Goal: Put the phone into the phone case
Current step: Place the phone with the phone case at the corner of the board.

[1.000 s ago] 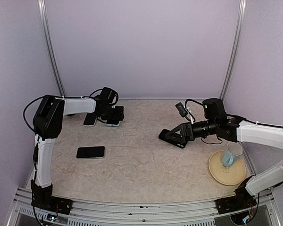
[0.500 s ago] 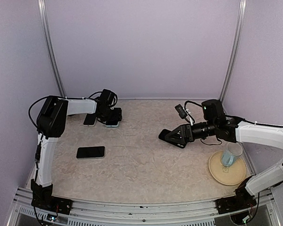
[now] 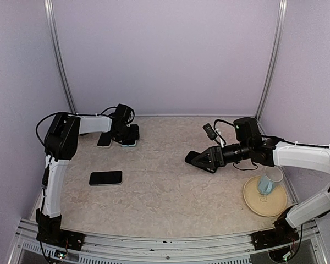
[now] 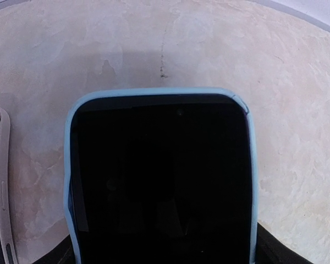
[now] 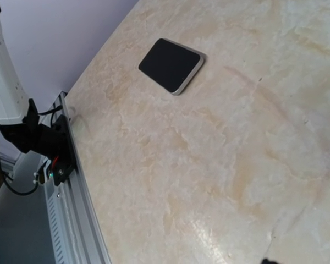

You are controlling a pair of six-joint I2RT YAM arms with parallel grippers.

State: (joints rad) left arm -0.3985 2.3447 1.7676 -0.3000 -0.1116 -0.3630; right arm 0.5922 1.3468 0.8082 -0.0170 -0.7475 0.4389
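**Grey-rimmed dark handset** [image 4: 0, 181]: just left of the case.

**Black slab phone** [image 4: 159, 187]: lies inside the light-blue soft phone case [image 4: 67, 165]; its left edge looks not quite seated.

**Left gripper** [image 3: 128, 136]: fingers apart, astride the case; cannot tell whether they clamp it.

**Step, as judged:** final seating. The next move calls for pressing that edge home.

**Right gripper** [image 3: 193, 158]: well right of the case, fingers apart, empty.

**Legible writing:** none.

Overhead plus wrist close-ups, phone [image 3: 105, 177] shared.
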